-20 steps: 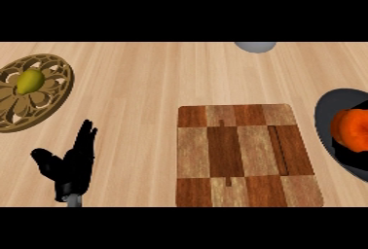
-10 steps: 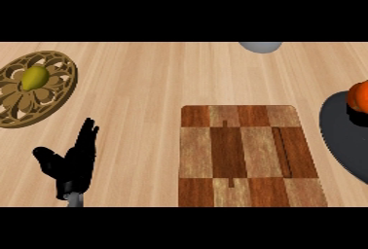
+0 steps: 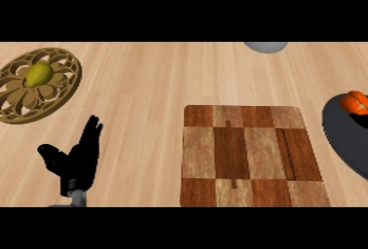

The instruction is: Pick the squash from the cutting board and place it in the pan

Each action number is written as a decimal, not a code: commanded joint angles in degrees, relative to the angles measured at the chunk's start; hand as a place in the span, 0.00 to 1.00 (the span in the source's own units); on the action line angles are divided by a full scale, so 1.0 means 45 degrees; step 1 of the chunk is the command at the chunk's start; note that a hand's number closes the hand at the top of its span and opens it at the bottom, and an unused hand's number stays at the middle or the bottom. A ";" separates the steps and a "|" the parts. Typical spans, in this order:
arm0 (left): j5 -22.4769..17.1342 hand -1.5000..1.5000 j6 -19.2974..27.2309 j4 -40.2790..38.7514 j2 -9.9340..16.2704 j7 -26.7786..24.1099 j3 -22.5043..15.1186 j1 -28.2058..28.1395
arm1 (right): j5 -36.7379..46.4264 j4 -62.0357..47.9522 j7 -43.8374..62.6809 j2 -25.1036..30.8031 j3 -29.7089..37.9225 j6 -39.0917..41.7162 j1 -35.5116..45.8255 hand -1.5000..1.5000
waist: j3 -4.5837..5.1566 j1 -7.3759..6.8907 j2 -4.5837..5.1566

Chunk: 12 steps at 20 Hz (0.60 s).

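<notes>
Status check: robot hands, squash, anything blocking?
Left robot hand open, resting. Right partly in view. Squash in pan; cutting board bare. Nothing blocking.

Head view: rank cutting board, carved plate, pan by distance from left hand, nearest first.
From the left hand, resting open at lower left:
1. Carved wooden plate, up-left, holding a yellow-green fruit; roughly tied with 2.
2. Cutting board, to its right; too close to call against 1.
3. Pan, far right edge.
</notes>
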<state>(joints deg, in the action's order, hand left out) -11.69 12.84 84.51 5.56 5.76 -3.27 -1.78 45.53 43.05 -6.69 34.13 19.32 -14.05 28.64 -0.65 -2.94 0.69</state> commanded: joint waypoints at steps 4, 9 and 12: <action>-0.0177 0.50 -0.0256 -0.0503 -0.0157 0.0241 -0.0070 -0.0203 | -0.1300 -0.3297 -0.3081 0.0098 0.1234 -0.0511 0.1857 0.00 | 0.0084 0.0048 0.0072; -0.0306 0.50 -0.0275 -0.0196 -0.0006 0.0392 0.0129 -0.0336 | -0.4365 -0.3444 -0.5374 -0.0184 0.3324 0.1864 0.1967 0.00 | 0.0060 0.0319 0.0005; -0.0155 0.50 0.0046 -0.0528 -0.0174 0.0432 0.0205 -0.0075 | -0.5408 -0.4102 -0.5199 0.0636 0.4252 0.3428 0.2534 0.00 | 0.0089 0.0432 0.0010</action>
<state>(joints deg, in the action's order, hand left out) -11.90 12.83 85.00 5.58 6.44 -2.44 -2.44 27.93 27.45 -26.75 34.82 33.24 -6.10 38.53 -0.71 -1.97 0.47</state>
